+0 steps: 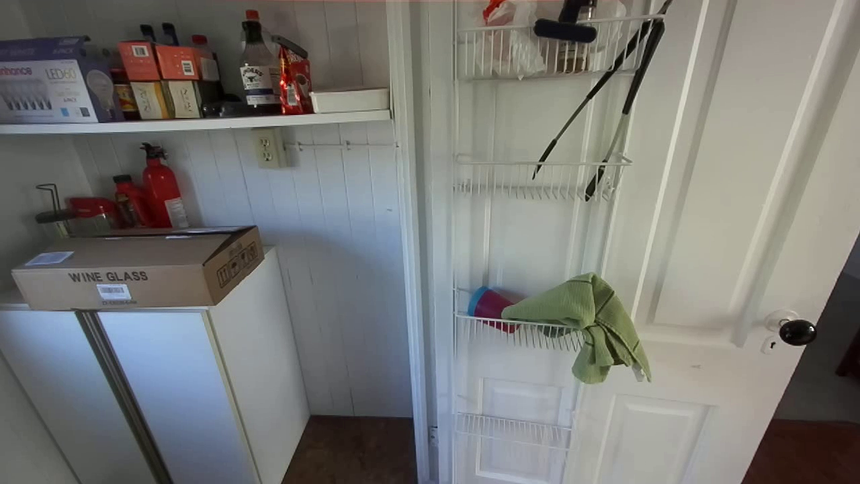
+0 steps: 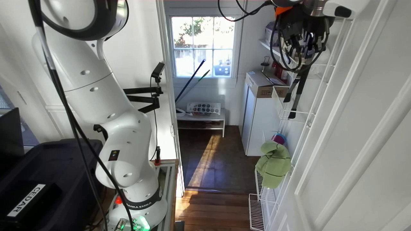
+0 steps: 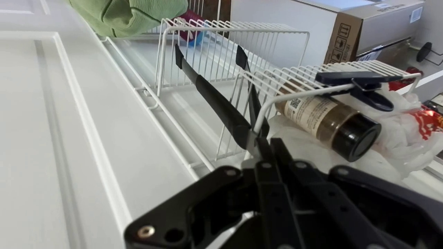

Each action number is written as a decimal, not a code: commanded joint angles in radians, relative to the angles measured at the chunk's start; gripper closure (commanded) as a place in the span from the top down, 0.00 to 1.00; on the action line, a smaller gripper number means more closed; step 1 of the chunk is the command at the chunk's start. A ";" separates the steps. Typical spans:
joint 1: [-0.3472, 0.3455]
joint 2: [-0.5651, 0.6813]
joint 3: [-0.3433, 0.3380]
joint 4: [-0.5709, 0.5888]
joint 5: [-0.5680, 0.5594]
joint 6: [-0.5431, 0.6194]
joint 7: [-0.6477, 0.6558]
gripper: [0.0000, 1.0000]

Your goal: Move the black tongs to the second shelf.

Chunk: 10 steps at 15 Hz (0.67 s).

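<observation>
With its fingers (image 3: 264,151) nearly together, the tool (image 3: 271,143) grips the black tongs (image 3: 222,108) near their joined end. The tongs hang at a slant just beside the corner of the top basket (image 3: 301,94), arms spread and tips apart. In both exterior views those tips are at the level of the second shelf (image 1: 504,163), the shallow white wire tier below; whether they touch its wires I cannot tell.

The top basket holds a brown jar (image 3: 322,117) with a black cap and a white plastic bag (image 3: 391,121) with red on it, and a dark clip (image 3: 346,79) sits at its front rail. On the third tier (image 1: 534,334), a pink and blue cup (image 1: 492,307) lies on its side next to a green towel (image 1: 591,316), which drapes over the front. The rack is set against a white door (image 1: 712,202).

In an exterior view, a cardboard box (image 1: 134,272) marked "WINE GLASS" lies on a white cabinet (image 1: 255,376), with a fire extinguisher (image 1: 161,185) behind it.
</observation>
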 commanded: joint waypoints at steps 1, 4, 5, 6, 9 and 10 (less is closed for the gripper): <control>0.004 0.032 0.000 0.054 -0.025 -0.018 0.004 0.28; 0.007 0.045 0.007 0.066 -0.029 -0.006 0.002 0.43; 0.008 0.050 0.008 0.073 -0.030 -0.005 0.002 0.49; 0.008 0.053 0.010 0.079 -0.035 -0.004 0.001 0.57; 0.008 0.057 0.016 0.084 -0.048 0.003 -0.001 0.70; 0.008 0.055 0.018 0.081 -0.058 0.006 0.000 0.48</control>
